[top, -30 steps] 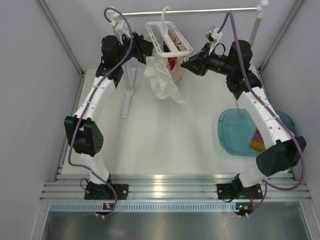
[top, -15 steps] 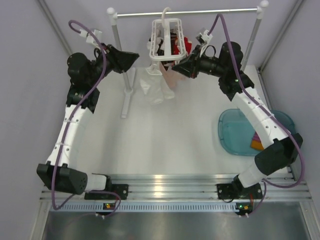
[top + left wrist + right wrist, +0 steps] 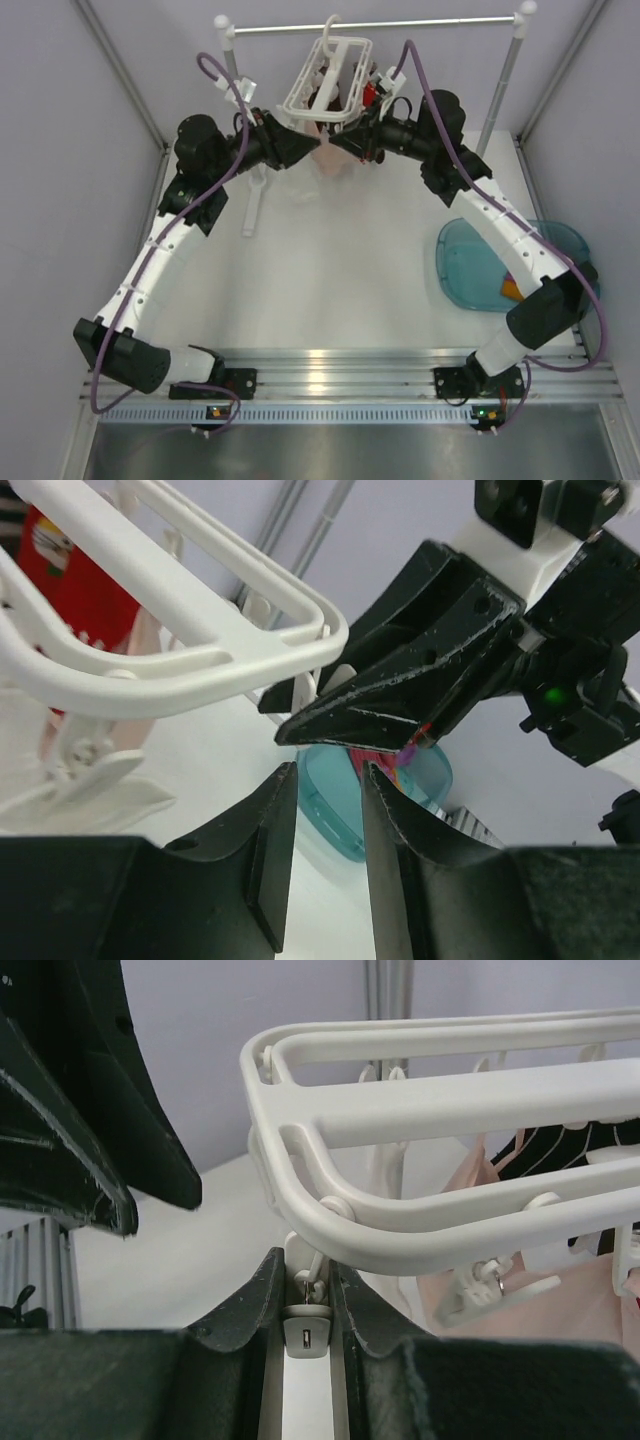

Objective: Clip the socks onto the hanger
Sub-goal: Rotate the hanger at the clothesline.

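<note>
- The hanger [image 3: 327, 80] is hung from the rail [image 3: 430, 20], with socks [image 3: 590, 1290] clipped beneath it.
- An orange sock [image 3: 511, 291] is contained in the teal tray [image 3: 465, 265] on the worktop [image 3: 330, 290].
- A clip [image 3: 306, 1332] is pinched in the right hand [image 3: 305, 1285].
- The left hand [image 3: 325, 810] is narrowly parted and empty.

Overhead view looking down, wrist views close beneath hanger [image 3: 450, 1100], facing each other

— How is the hanger [image 3: 303, 78] sitting?
— It's a white slatted frame, hooked on the rail [image 3: 420, 21] and tilted. One dangling clip [image 3: 307, 1338] is pinched in the right gripper [image 3: 307, 1265].
— And the socks?
— A pale pink sock [image 3: 520, 1310], a red sock [image 3: 85, 590] and a dark striped sock [image 3: 590, 1145] hang beneath it. An orange sock [image 3: 511, 290] lies in the teal bin [image 3: 460, 270].
</note>
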Controlling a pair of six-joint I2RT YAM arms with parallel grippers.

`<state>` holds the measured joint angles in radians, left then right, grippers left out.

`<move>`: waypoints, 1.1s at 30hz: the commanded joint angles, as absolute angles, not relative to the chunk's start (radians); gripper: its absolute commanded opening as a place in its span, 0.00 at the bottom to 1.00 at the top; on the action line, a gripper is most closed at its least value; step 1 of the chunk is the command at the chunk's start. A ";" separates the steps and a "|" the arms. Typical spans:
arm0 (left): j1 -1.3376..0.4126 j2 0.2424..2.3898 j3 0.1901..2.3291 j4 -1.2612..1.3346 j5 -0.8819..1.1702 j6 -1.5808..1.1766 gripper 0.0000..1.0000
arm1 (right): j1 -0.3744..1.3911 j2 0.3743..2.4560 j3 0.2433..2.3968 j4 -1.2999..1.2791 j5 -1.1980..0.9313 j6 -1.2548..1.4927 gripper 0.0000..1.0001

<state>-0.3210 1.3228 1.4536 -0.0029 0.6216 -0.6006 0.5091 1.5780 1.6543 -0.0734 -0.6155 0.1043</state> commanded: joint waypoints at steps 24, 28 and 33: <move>-0.459 1.497 1.635 -0.086 0.396 -0.518 0.33 | 0.577 1.494 1.606 -0.072 -0.538 -0.021 0.00; -0.459 1.516 1.640 -0.083 0.403 -0.540 0.16 | 0.578 1.491 1.603 -0.069 -0.546 -0.017 0.00; -0.457 1.514 1.626 -0.051 0.423 -0.578 0.00 | 0.575 1.476 1.585 -0.080 -0.543 -0.028 0.20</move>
<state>-0.4583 1.5040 1.6009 -0.1089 0.4297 -0.5552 0.5499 1.5452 1.5883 -0.0975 -0.4927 -0.0246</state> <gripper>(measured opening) 0.020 0.185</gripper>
